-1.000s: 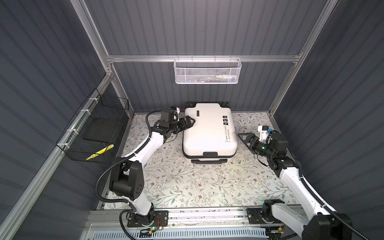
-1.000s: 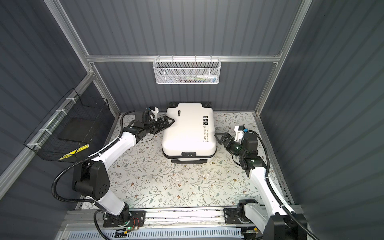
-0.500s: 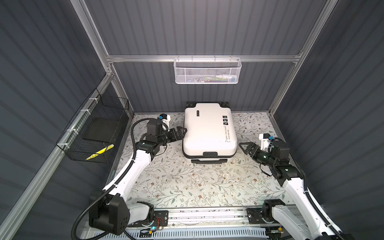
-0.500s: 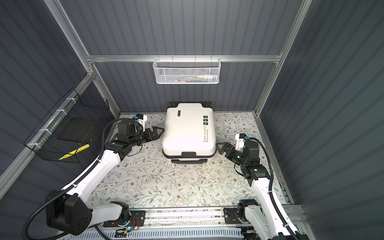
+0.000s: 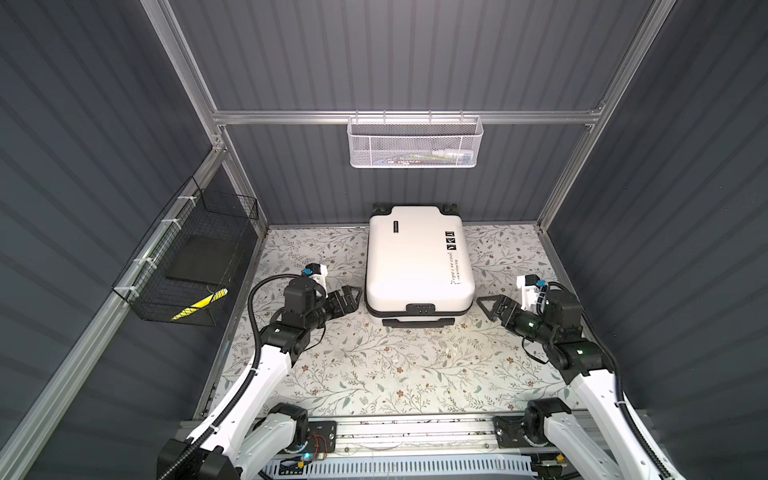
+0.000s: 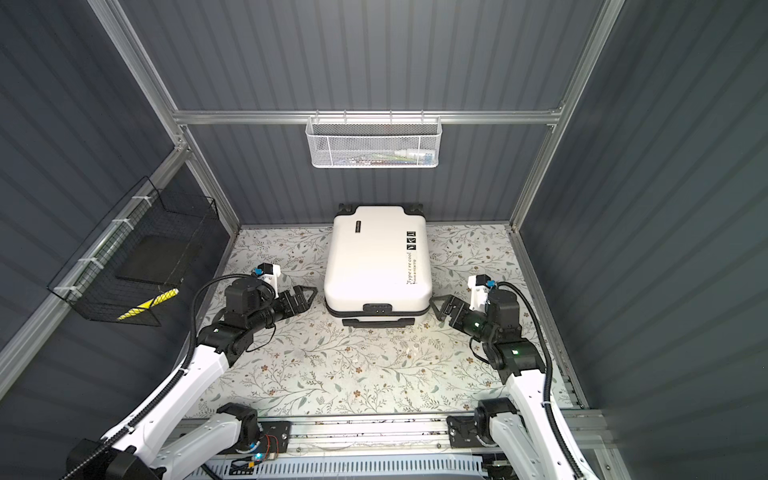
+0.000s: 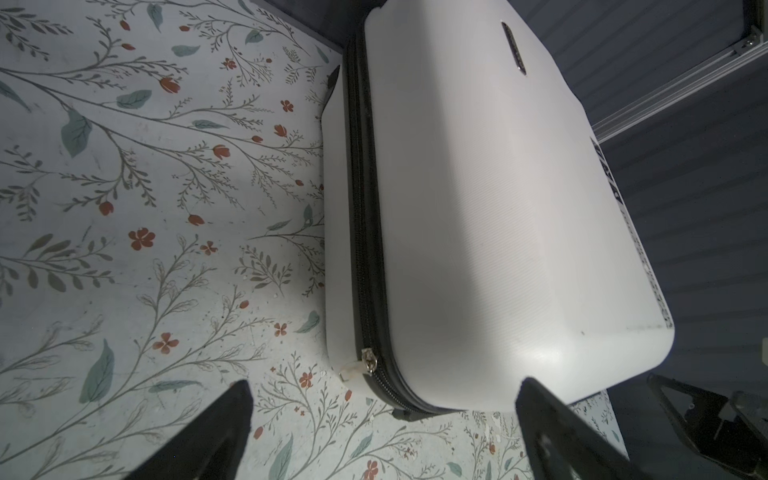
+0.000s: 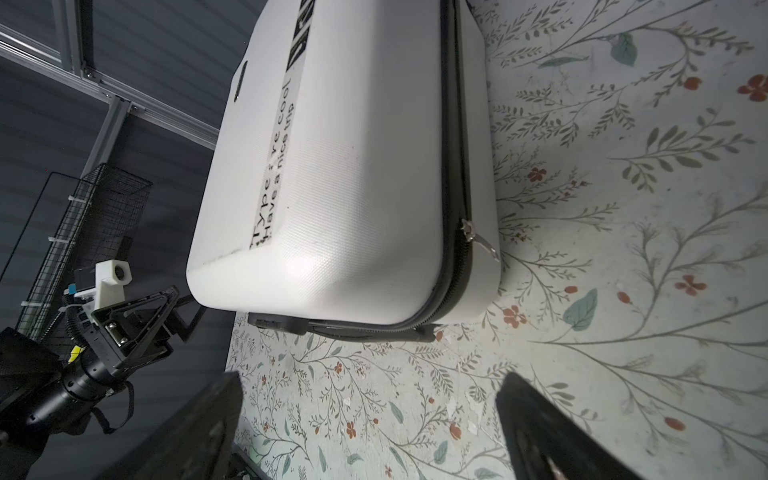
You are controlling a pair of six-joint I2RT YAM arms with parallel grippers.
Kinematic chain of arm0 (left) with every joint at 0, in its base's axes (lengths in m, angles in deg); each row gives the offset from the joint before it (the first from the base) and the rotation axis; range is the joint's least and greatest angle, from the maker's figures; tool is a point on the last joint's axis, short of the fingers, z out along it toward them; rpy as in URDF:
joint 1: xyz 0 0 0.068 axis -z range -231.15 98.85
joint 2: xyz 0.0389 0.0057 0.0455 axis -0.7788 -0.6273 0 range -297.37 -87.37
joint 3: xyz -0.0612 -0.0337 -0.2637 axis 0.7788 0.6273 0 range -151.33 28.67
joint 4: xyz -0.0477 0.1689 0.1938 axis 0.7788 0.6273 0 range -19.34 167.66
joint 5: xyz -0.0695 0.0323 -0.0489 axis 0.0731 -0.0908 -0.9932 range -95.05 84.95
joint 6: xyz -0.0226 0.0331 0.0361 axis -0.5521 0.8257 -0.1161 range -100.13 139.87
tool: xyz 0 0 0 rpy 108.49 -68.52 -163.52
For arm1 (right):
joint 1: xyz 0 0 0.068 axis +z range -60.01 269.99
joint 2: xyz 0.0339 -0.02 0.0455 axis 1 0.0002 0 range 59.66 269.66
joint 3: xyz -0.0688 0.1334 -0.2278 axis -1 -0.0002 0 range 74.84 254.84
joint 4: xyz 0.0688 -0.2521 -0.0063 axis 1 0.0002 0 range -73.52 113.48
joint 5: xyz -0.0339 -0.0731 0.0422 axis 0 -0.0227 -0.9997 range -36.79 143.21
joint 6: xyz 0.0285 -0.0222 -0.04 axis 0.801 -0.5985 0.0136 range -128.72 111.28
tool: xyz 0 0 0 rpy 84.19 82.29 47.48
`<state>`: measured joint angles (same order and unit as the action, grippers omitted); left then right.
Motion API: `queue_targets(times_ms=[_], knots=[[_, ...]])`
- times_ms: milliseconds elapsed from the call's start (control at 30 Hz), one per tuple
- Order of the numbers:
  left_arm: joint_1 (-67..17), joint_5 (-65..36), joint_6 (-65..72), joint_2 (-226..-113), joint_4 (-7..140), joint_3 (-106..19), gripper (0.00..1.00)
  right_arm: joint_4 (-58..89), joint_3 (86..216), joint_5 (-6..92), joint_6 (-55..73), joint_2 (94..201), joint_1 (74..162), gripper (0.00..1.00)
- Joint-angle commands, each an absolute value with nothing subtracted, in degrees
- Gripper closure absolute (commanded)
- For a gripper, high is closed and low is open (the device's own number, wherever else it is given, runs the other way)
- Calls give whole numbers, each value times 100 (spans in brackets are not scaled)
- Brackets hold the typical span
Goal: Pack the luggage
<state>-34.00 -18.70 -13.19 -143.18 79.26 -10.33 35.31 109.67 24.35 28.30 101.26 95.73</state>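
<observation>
Both arms' jaws stand spread wide and empty over the floral tabletop (image 5: pixel 374 374). The left gripper (image 5: pixel 352 297) and right gripper (image 5: pixel 485 306) point inward at the near corners of the white suitcase (image 5: pixel 417 257), close but not touching. It lies flat between them, lid down, handle (image 5: pixel 417 322) nearest. Beyond it a white mesh basket (image 5: pixel 415 145) hangs on the back wall. A black wire basket (image 5: pixel 195 266) hangs outside the left gripper.

Left tool (image 5: pixel 353 300) and right tool (image 5: pixel 487 307) low, tips inward (jaws wide).
</observation>
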Motion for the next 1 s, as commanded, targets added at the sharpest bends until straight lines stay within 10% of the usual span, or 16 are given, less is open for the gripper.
queue_targets(times_ms=[0, 967], knots=[[-3393, -2350, -1525, -14266, 7311, -908, 0, 3687, 11086, 2449, 2847, 10096, 9656, 1], [-1758, -2149, -1719, -16281, 6127, -2047, 0, 3839, 11480, 2831, 2711, 10508, 9676, 1]])
